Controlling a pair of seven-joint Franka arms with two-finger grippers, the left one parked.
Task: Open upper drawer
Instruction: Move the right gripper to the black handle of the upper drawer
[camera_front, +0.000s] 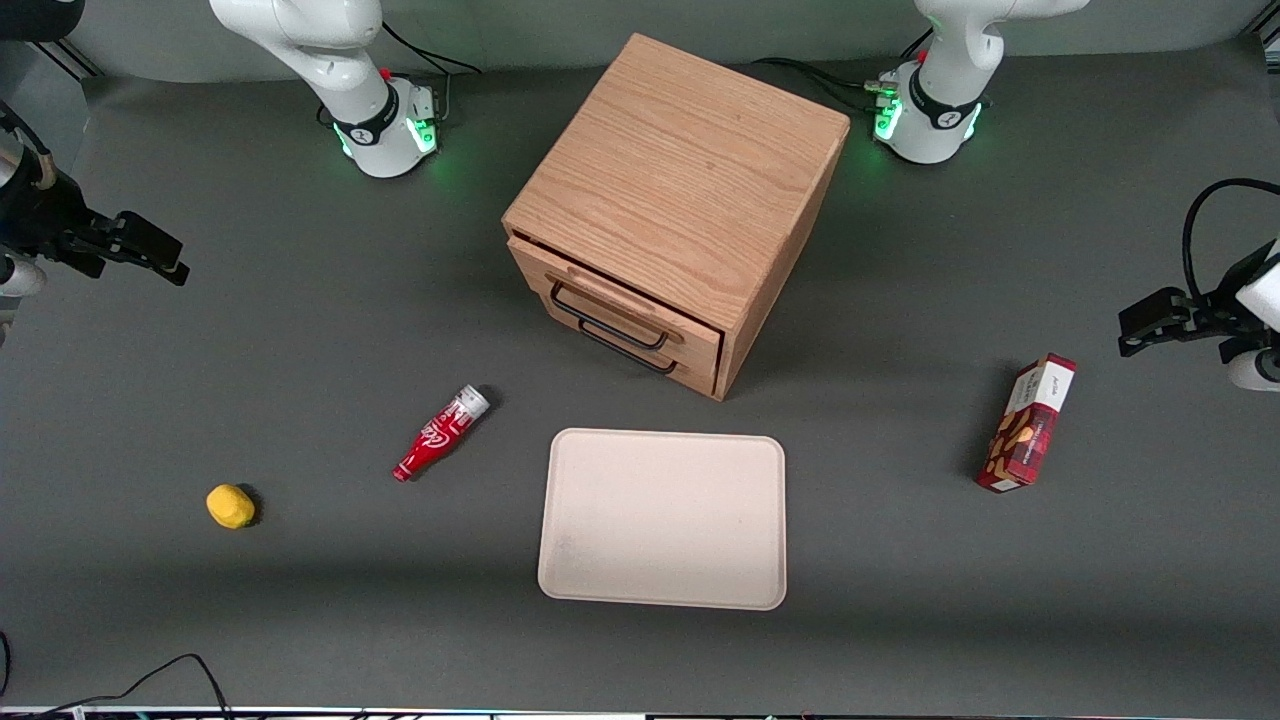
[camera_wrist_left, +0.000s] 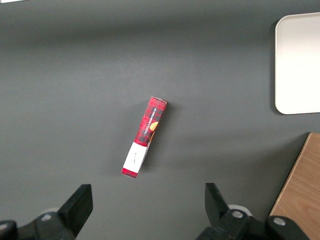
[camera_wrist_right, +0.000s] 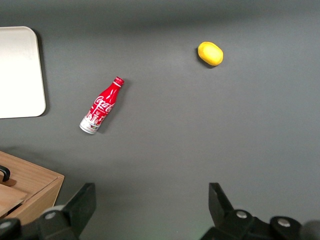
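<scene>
In the front view, my pincer (camera_front: 150, 255) hangs at the left edge of the frame, above the bare bench (camera_front: 300, 620) and well apart from everything. The cabinet (camera_front: 680, 170) stands at upper centre, turned at an angle. The upper drawer (camera_front: 625, 305) sits just under its top panel, its black handle (camera_front: 608, 318) running along the front, with the lower drawer (camera_front: 650, 355) beneath it. The upper drawer looks shut or at most barely cracked. A tray (camera_front: 665, 520) lies below the cabinet in the frame, a red bottle (camera_front: 440, 435) and a lemon (camera_front: 230, 506) at lower left, a snack box (camera_front: 1028, 425) at right.

In the left wrist view, only the snack box (camera_wrist_left: 144, 137), a corner of the tray (camera_wrist_left: 299, 62) and an edge of the cabinet (camera_wrist_left: 300, 200) show.

In my own wrist view, my two fingers (camera_wrist_right: 82, 205) stand wide apart with nothing between them; the bottle (camera_wrist_right: 101, 106) and lemon (camera_wrist_right: 210, 53) lie on the bench, and a cabinet corner (camera_wrist_right: 30, 187) peeks in.

I judge the task barely begun: I am at the approach. Next I must travel to the upper handle, align my fingers across it, avoid the lower one, close, then pull straight along the drawer's line.
</scene>
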